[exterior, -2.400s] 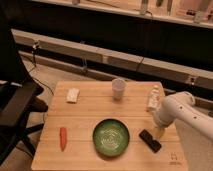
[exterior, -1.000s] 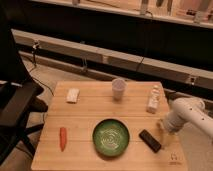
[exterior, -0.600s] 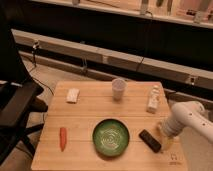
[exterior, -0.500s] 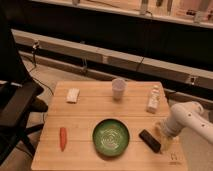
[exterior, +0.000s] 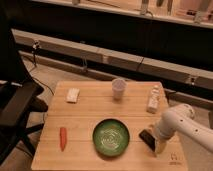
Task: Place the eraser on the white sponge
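Observation:
The eraser [exterior: 146,137], a small flat black block, lies on the wooden table [exterior: 90,112] near the front right, just right of the green bowl. My gripper [exterior: 158,143] is at the end of the white arm [exterior: 175,122] and sits low at the eraser's right end, covering part of it. The white sponge [exterior: 73,95] lies at the table's back left, far from the gripper.
A green bowl [exterior: 111,137] sits at front centre and a carrot [exterior: 63,138] at front left. A white cup [exterior: 118,88] and an upright white bottle [exterior: 153,99] stand at the back. A black chair [exterior: 15,107] is left of the table.
The arm has come back in from the right and lowered towards the eraser's right end. The eraser, the sponge and the other things have not moved.

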`<state>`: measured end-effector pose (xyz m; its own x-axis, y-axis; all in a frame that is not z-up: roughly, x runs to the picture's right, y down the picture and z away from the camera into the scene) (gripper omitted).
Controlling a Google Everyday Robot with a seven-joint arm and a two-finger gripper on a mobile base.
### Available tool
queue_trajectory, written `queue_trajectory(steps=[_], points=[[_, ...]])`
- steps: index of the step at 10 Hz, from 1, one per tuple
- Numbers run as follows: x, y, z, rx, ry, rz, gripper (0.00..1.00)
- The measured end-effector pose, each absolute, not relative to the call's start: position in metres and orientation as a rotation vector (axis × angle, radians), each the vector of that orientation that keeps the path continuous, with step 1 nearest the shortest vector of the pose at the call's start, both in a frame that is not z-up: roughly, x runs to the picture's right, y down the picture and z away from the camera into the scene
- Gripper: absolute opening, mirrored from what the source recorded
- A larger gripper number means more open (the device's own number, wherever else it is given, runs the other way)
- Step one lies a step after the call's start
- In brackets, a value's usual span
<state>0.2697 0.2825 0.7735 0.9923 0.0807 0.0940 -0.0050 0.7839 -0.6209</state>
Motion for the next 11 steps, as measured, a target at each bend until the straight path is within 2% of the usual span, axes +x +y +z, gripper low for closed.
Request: queue_trajectory(steps=[2,3,6,9,11], points=[[0.264,0.283,0.773,-0.664,-0.121,0.027,0.80],[0.265,0.281,0.777,-0.668,-0.132,0.037,0.75],[0.264,0.278,0.799,-0.696,-0.155,0.045,0.48],[0.264,0.277,0.800,-0.710,-0.158,0.046,0.15],[0.266,0.277,0.799,-0.713,-0.155,0.048,0.00]])
